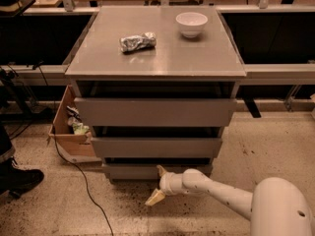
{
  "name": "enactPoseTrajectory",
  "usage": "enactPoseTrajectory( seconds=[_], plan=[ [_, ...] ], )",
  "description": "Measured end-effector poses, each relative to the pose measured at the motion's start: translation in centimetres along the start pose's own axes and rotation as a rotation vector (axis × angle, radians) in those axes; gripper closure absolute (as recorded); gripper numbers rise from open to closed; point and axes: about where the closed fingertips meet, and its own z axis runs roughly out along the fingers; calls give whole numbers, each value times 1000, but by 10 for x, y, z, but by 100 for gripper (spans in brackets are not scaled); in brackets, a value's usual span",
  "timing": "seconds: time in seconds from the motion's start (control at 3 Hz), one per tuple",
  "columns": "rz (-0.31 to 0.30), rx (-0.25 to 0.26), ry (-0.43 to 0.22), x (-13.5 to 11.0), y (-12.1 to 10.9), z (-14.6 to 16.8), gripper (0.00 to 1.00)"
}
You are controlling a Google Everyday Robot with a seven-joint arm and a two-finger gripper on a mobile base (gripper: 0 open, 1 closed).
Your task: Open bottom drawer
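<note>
My fingers (158, 184) hang low at the foot of a grey cabinet (231, 113), at the end of a smooth white arm coming in from the right. They are spread apart. One points up at the top edge of the bottom drawer (128, 171), and the other angles down toward the speckled floor (59, 205). I cannot tell whether the upper tip touches the drawer.

The bottom drawer is the lowest and slimmest of three. It has a flat, plain grey front with no handle and looks shut.

The main risk, I think, is slipping. The front looks smooth and hard, and the only place to catch is the narrow dark gap above it. A tip set too high could hook the middle drawer (156, 147) instead. An off-centre pull might skew the drawer and jam it.

A hard tug could also jolt the cabinet. On its grey counter (162, 60) sit a round white bowl (192, 23) and a crinkled foil packet (138, 42), and both could slide.
</note>
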Motion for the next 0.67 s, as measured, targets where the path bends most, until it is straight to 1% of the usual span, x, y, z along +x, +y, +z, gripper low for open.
enactPoseTrajectory(
  seconds=[0.33, 0.67],
  plan=[
    [-42, 69, -4, -13, -34, 34, 0],
    [-60, 105, 4, -18, -51, 55, 0]
  ],
)
